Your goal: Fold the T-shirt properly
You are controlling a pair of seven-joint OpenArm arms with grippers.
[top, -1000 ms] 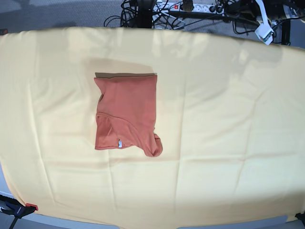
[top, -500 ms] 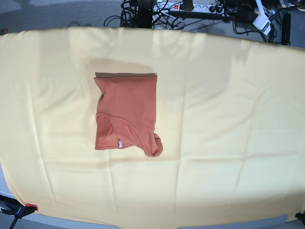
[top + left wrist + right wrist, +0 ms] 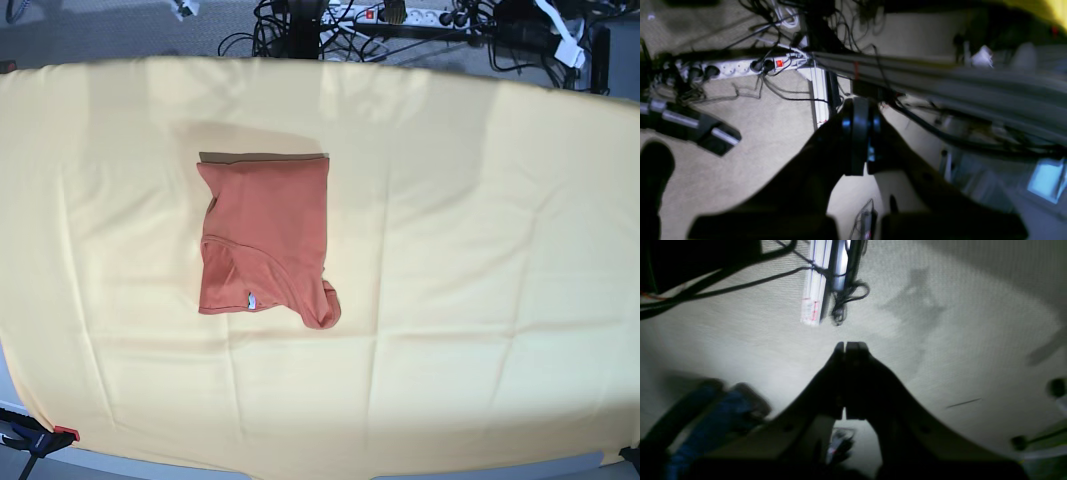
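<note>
The rust-orange T-shirt (image 3: 265, 235) lies folded into a rough rectangle left of centre on the pale yellow cloth (image 3: 480, 260). Its small white tag (image 3: 251, 300) shows near the lower edge, and one corner bulges out at the bottom right. Neither gripper touches it. In the left wrist view my left gripper (image 3: 860, 102) is shut and empty, held off the table over the floor. My right gripper (image 3: 844, 344) is likewise shut on nothing above bare carpet. In the base view a white part of the left arm (image 3: 565, 35) shows at the top right edge.
The yellow cloth covers the whole table. Behind the far edge are a power strip (image 3: 360, 14) and tangled cables (image 3: 780, 90) on the floor. A red-tipped clamp (image 3: 40, 438) grips the cloth at the near left corner.
The white arm part at the top right has drawn further back and to the right. Small white bits have appeared at the top left edge. The T-shirt has not moved.
</note>
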